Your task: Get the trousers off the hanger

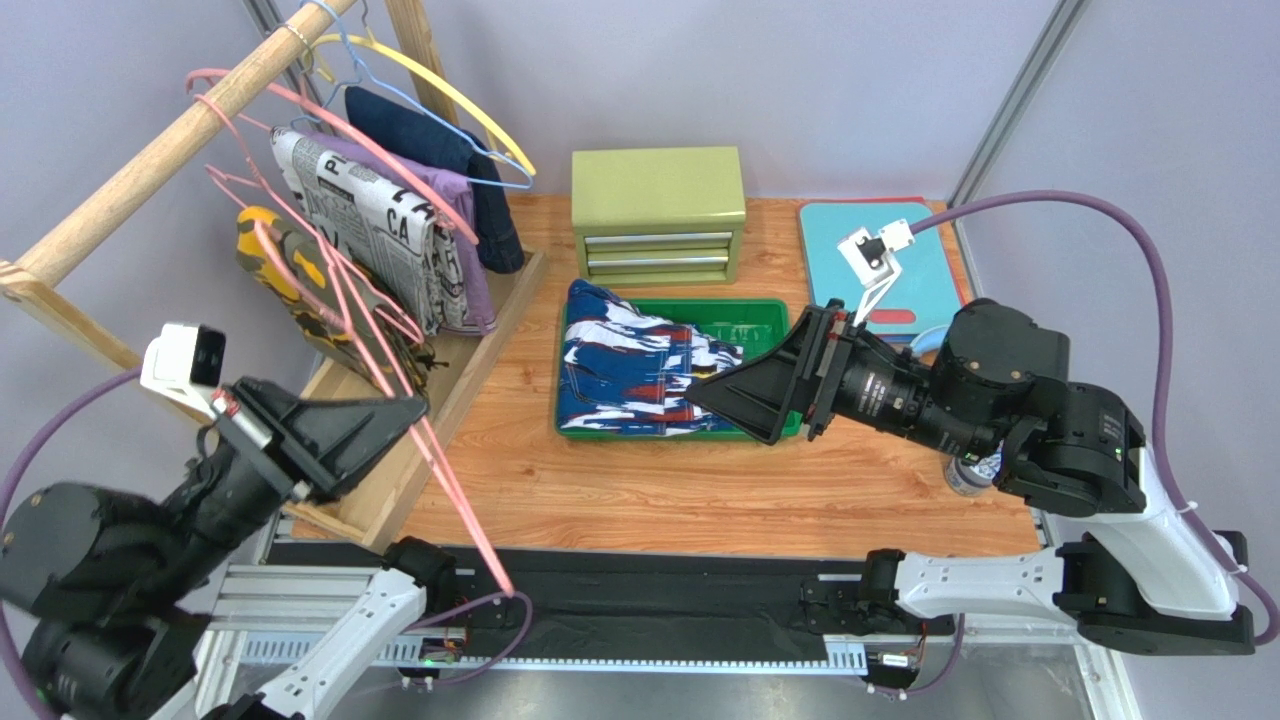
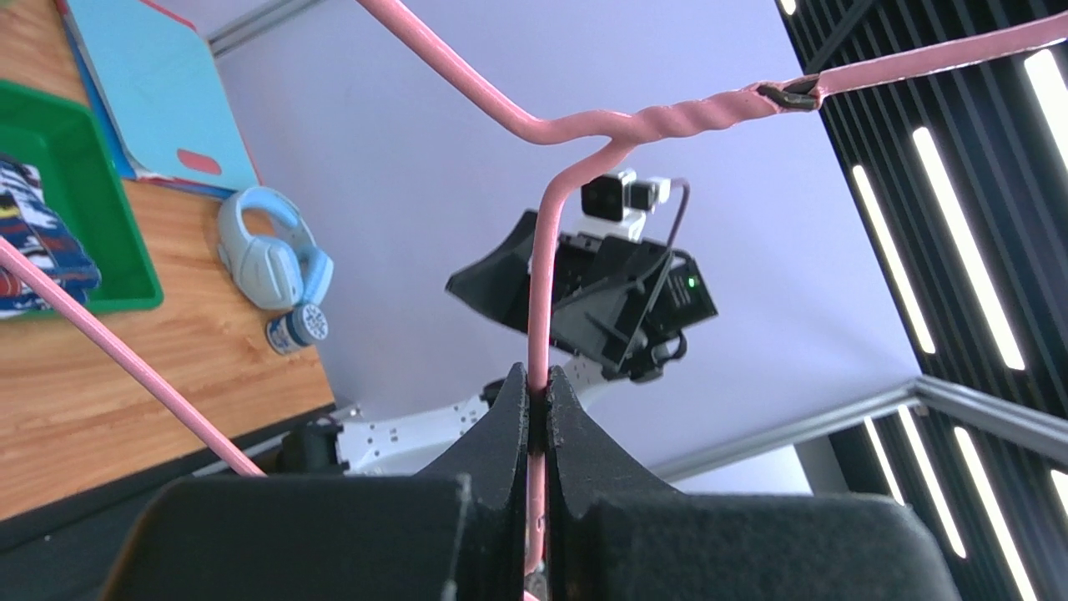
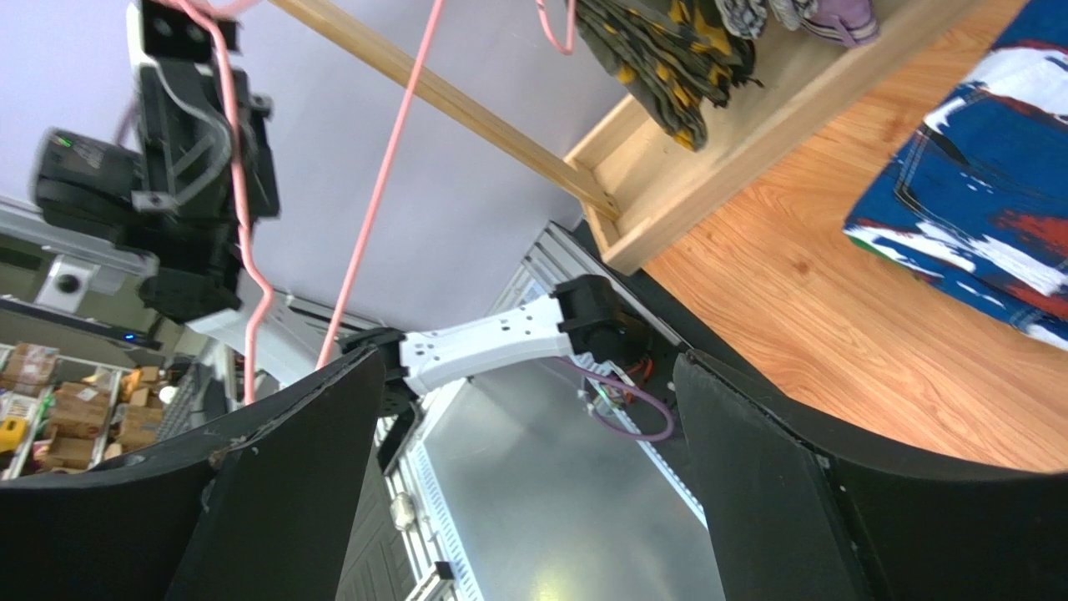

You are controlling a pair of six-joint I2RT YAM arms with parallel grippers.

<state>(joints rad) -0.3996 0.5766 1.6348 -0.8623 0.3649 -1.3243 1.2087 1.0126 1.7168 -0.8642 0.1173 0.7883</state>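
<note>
Pinching the hanger point(image 2: 677, 115) is the left hand point(image 2: 537, 386).

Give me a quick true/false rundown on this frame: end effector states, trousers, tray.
1. The left end effector is shut on the pink hanger. True.
2. The trousers hang on the hanger. False: they lie bunched in the green tray, off the hanger.
3. The right end effector is open with nothing between its fingers. True.
4. The green tray sits left of the wooden rack. False: in the top view it sits to the rack's right, in front of the olive drawer box.
</note>
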